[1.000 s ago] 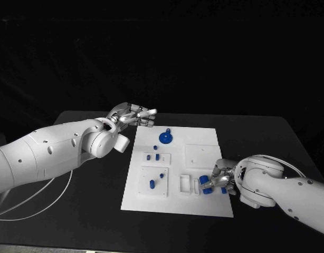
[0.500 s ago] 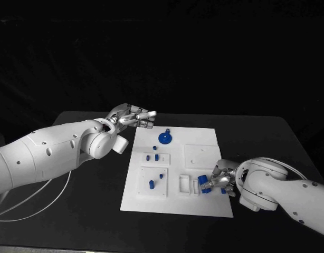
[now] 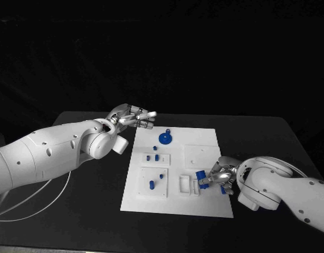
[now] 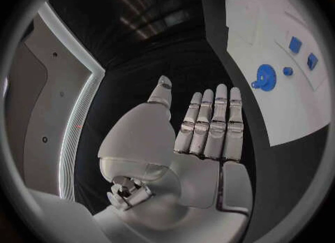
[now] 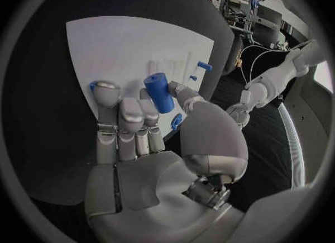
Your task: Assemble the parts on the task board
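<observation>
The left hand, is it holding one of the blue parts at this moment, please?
No, the left hand holds nothing; its fingers lie straight and bare.

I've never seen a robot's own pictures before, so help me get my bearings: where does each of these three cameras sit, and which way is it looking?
Head view: on the robot's head, looking down at the task board on the black table; both white arms enter, left hand and right hand.
Left wrist view: behind the left hand, facing along its flat fingers; board beside it.
Right wrist view: behind the right hand, which holds a blue part over the board.
Shared: all three show the board; the left wrist view also catches the right hand.
</observation>
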Robot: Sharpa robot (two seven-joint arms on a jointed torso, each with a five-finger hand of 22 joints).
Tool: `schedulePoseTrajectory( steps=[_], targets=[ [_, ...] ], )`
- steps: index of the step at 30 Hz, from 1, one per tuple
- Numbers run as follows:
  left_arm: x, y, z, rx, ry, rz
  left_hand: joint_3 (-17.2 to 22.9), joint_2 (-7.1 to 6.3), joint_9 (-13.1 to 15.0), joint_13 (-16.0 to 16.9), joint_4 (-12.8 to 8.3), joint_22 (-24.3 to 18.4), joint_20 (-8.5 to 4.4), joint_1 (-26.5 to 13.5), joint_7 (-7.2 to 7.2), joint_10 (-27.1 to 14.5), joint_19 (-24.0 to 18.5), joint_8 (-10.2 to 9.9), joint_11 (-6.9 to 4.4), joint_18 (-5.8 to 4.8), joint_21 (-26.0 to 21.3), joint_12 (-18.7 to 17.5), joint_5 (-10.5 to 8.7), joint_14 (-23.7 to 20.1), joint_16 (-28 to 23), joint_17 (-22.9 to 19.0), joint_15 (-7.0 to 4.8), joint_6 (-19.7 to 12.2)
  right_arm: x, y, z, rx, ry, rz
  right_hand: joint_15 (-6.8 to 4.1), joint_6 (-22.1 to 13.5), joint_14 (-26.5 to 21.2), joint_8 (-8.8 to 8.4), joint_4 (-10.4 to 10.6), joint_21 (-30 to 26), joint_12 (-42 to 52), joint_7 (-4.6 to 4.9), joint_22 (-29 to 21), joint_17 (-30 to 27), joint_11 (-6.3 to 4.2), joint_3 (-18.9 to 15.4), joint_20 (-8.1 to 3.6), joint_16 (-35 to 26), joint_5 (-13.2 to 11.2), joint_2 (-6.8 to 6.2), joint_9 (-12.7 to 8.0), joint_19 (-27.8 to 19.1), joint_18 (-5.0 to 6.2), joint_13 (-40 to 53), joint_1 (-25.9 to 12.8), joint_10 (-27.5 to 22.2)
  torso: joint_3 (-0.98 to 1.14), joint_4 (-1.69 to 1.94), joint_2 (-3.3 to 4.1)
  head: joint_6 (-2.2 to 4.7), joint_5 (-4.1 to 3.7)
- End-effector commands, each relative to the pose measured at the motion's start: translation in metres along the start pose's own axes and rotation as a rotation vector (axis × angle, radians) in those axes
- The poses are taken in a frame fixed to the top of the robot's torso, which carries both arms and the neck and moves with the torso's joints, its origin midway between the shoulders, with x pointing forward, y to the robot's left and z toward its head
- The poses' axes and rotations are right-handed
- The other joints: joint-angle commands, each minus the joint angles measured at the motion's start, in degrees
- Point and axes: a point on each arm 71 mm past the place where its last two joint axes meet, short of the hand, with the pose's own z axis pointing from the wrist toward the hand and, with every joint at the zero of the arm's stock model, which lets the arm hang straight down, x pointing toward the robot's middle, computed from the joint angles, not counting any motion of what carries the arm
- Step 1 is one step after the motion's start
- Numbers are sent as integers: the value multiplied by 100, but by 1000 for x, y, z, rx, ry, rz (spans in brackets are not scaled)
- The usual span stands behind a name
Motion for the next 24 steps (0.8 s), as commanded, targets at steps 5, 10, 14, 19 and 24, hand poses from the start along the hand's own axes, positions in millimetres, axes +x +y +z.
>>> schedulePoseTrajectory(
  steps=[5,10,14,19,24],
  targets=[
    [2,-2,1,12,15,0,27,-43,0,9,2,-6,-6,3,-10,-33,-33,33,3,48,16,-4,-2,-15,-15,7,0,-4,3,2,0,33,43,50,-23,44,-7,18,11,25,4,6,10,8,1,-34,-30,-16,25,-44,5,266,3,4,19,27,-7,5,3,-24,-8],
    [3,-2,1,12,17,-1,27,-43,0,9,2,-6,-6,3,-10,-33,-33,33,3,48,16,-4,-2,-15,-15,7,0,-4,5,7,2,29,43,35,-19,40,-11,18,23,15,-9,8,9,2,4,-75,-26,-29,-8,-35,3,261,2,-1,29,20,-4,5,3,-18,-4],
    [3,-2,1,12,20,-2,40,-42,3,9,8,-6,-5,5,-22,-34,-35,46,2,48,17,-4,-1,-18,-15,7,0,30,7,10,4,26,41,25,-21,54,-8,19,32,23,-11,2,16,8,2,-104,-28,-27,-70,-28,5,264,0,-1,35,23,-4,7,2,-22,-1],
    [5,-2,2,10,25,-4,38,-39,0,8,0,0,-10,14,-20,-44,-8,30,4,57,29,-4,-1,-7,-14,10,-3,35,11,14,7,24,34,16,-21,61,-7,21,127,15,-19,3,20,13,2,-239,-28,-33,-127,-76,3,264,0,-8,61,27,-7,5,3,-1,12],
    [6,-2,2,9,29,-5,36,-39,-1,8,-1,3,-12,13,-20,-50,14,28,5,66,37,-5,-1,-4,-14,10,-4,35,15,17,9,21,37,9,-18,61,-7,19,178,15,-21,-1,25,14,7,-361,-26,-42,-200,-63,1,264,-1,-9,100,29,-2,4,4,-1,13]
  ],
)
